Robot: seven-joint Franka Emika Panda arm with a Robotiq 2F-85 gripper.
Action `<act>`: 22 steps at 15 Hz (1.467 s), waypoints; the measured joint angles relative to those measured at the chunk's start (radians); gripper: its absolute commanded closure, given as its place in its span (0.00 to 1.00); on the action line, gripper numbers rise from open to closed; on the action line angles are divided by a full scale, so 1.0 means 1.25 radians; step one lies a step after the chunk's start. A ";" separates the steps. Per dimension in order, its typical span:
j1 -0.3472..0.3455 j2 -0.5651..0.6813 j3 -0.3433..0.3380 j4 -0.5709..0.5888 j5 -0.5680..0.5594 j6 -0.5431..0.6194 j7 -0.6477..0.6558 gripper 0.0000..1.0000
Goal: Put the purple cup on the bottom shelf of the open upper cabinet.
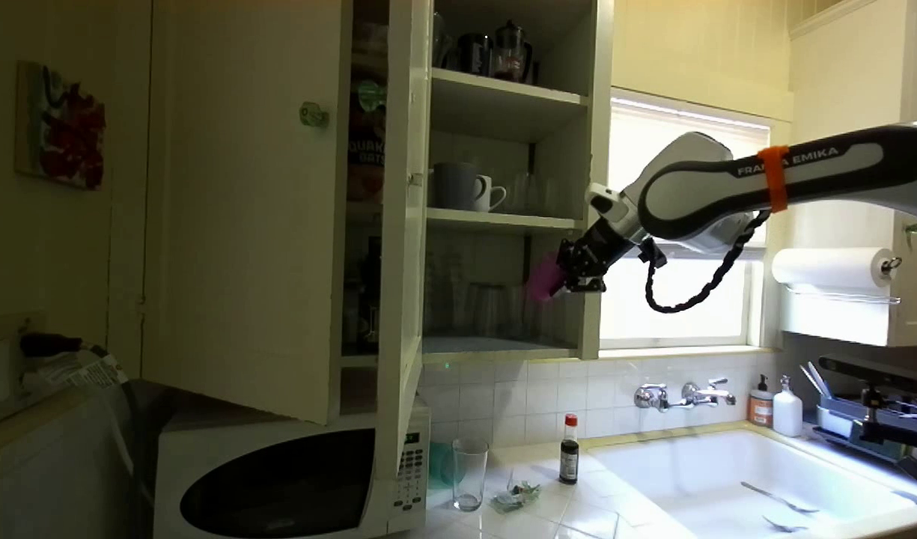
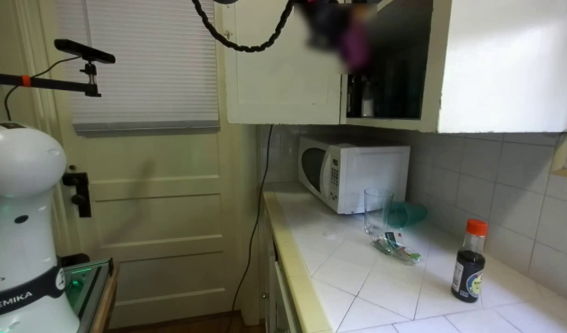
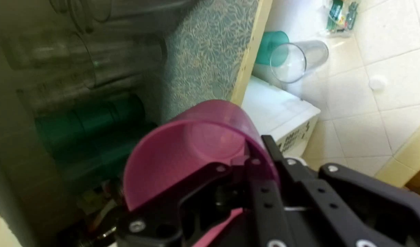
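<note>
The purple cup (image 1: 546,280) is at the right part of the open upper cabinet (image 1: 593,142), above the bottom shelf (image 1: 495,346) and below the shelf with mugs. My gripper (image 1: 564,275) is shut on the cup's wall. In the wrist view the gripper (image 3: 259,147) has one finger inside the cup (image 3: 162,161) and one outside. The cup is tilted, its mouth toward the wrist camera. The bottom shelf shows there as a blue patterned surface (image 3: 210,55), apart from the cup. In an exterior view the cup (image 2: 356,46) is blurred at the top.
Clear glasses (image 1: 492,307) and green tumblers (image 3: 90,123) stand on the bottom shelf. The open door (image 1: 402,247) bounds the opening's left side. A middle shelf (image 1: 503,219) lies above the cup. A glass (image 1: 469,479) and dark bottle (image 1: 569,457) stand on the counter below.
</note>
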 measured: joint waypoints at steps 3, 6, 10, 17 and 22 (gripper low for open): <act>0.020 0.014 -0.005 0.030 0.082 -0.069 -0.093 0.95; -0.027 0.032 0.034 0.030 0.103 -0.069 -0.096 0.99; -0.170 0.115 0.145 0.041 0.157 -0.071 -0.047 0.99; -0.430 0.332 0.376 0.210 0.182 -0.139 0.136 0.99; -0.520 0.376 0.445 0.362 0.203 -0.288 0.112 0.99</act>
